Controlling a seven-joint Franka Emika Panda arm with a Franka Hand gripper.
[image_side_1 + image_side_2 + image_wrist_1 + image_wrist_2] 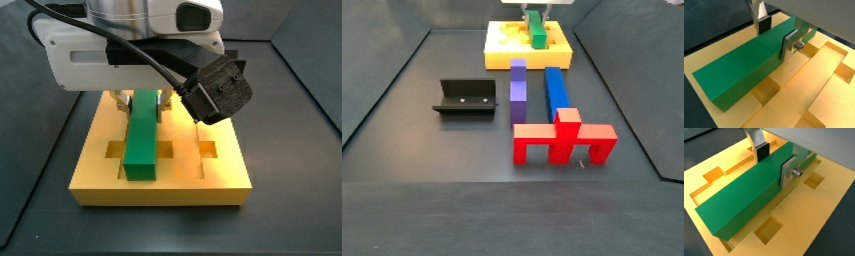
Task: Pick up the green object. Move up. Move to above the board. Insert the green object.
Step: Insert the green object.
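over board (834, 198), hand (776, 162) clamping green object (744, 198)

The pincer (774, 162) is seen near the upper middle of both wrist views, its silver plates closed on the flanks of the green bar (747, 195), one dark pad (764, 25) pressed to the far face and one plate (791, 44) to the near face. In a side view the white wrist housing (127, 45) fills the upper frame, pointed straight down.

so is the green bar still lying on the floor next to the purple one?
No, the gripper holds the green bar over the board.
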